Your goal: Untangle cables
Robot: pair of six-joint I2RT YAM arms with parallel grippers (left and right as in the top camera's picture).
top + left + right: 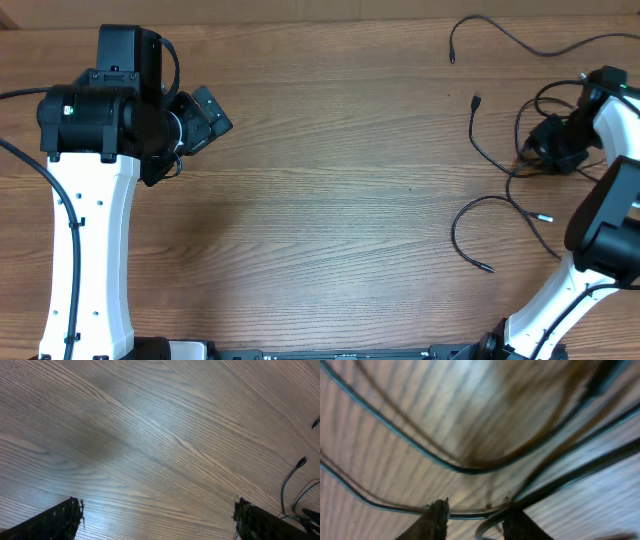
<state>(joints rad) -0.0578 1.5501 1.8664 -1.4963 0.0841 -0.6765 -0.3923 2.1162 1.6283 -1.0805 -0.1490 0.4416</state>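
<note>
Wood-grain laminate forms the tabletop (pixel 330 200), mid-brown with long streaks running across its width; a soft glare is seen on it in the left wrist view. Only this surface and the two white arms are shown by the overhead view.

The left tool (pixel 157 512) is held above bare wood near the left edge, its fingers (pixel 65 517) spread fully apart with nothing between them.

The cables (pixel 473 125) are gathered toward the right edge. A loose bunch is seen beside the right arm, and separate black strands are spread out from it: one (pixel 500 35) curves along the far edge, one ends in a small plug (pixel 476 100), and one open loop (pixel 458 232) lies nearer the front edge.

The right tool (pixel 477 512) is lowered into the bunch. In the blurred right wrist view its fingers (pixel 437 520) are seen narrowly apart, with a thin strand (pixel 470 515) crossing the gap; whether that strand is gripped cannot be told.
</note>
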